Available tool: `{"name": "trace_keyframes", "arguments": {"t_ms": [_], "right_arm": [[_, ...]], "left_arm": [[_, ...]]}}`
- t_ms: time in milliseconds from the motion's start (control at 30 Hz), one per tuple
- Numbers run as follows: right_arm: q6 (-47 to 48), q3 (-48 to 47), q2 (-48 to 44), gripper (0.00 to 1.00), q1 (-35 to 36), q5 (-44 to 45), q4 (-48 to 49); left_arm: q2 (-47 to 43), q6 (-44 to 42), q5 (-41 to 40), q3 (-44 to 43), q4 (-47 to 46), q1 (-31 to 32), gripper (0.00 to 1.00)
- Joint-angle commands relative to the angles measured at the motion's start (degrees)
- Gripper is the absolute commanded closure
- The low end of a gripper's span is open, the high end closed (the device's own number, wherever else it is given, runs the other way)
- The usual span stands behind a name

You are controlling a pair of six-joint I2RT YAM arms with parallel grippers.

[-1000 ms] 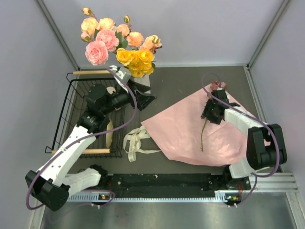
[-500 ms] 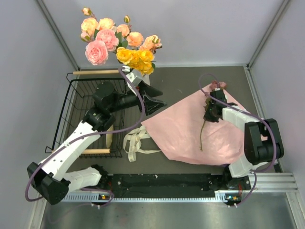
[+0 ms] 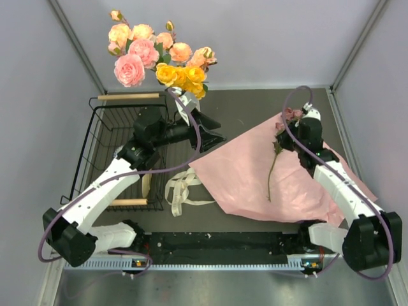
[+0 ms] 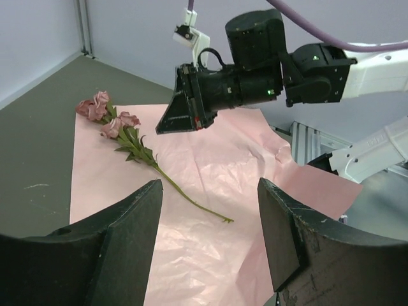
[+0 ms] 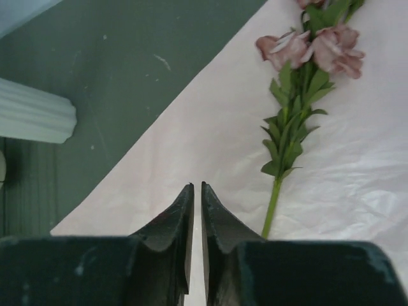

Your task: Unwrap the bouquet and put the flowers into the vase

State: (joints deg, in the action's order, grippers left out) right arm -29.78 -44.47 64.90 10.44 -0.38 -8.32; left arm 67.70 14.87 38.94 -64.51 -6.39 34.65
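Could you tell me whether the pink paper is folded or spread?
Spread: the paper lies open and flat, one mauve flower stem lying on it.

The wrapping paper [image 3: 255,185] is lying spread on the worktop [image 3: 255,105], right of centre. A single rose stem [image 3: 274,167] is lying on it, blooms toward the rear. The ribbon [image 3: 182,188] is lying between the paper's left edge and the wire basket [image 3: 95,137], which is sitting at the left. The vase [image 5: 32,118] is standing behind the paper's left corner, holding the other flowers [image 3: 159,54].
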Motion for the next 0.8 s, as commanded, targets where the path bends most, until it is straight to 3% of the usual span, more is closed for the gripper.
{"name": "trace_keyframes", "arguments": {"t_ms": [0,33,200,400,500,600,733,767], "right_arm": [[-1.2,-6.3,5.2,0.86,-0.6,10.5,-8.2],[-1.6,-7.2,9.1,0.76,-0.8,10.3,-9.8],[-2.9,-9.7,17.7,0.59,-1.0,7.2,-12.2],[-3.0,-10.6,27.0,0.58,-0.9,6.1,-12.0],[-2.7,-10.1,28.7,0.61,-0.9,4.5,-10.1],[-2.9,-8.7,28.3,0.74,-0.9,3.2,-7.8],[-2.3,-8.5,27.8,1.0,-0.8,2.4,-6.4],[-2.4,-8.4,27.2,1.0,-0.9,1.6,-5.9]], "left_arm": [[0.8,0.2,0.3,-2.6,-2.0,0.3,0.33],[0.9,0.2,0.5,-2.8,-2.0,0.3,0.33],[0.1,-0.3,0.4,-2.7,-1.1,0.4,0.33],[-1.3,-0.9,-0.4,-1.5,0.0,0.4,0.33],[-1.4,-1.0,-0.4,-1.1,0.2,0.5,0.33],[-1.2,-1.0,-0.4,-1.2,0.1,0.5,0.33],[-0.7,-0.7,-0.3,-1.7,0.2,0.5,0.33],[-0.7,-0.6,-0.4,-1.8,0.2,0.5,0.33]]}}
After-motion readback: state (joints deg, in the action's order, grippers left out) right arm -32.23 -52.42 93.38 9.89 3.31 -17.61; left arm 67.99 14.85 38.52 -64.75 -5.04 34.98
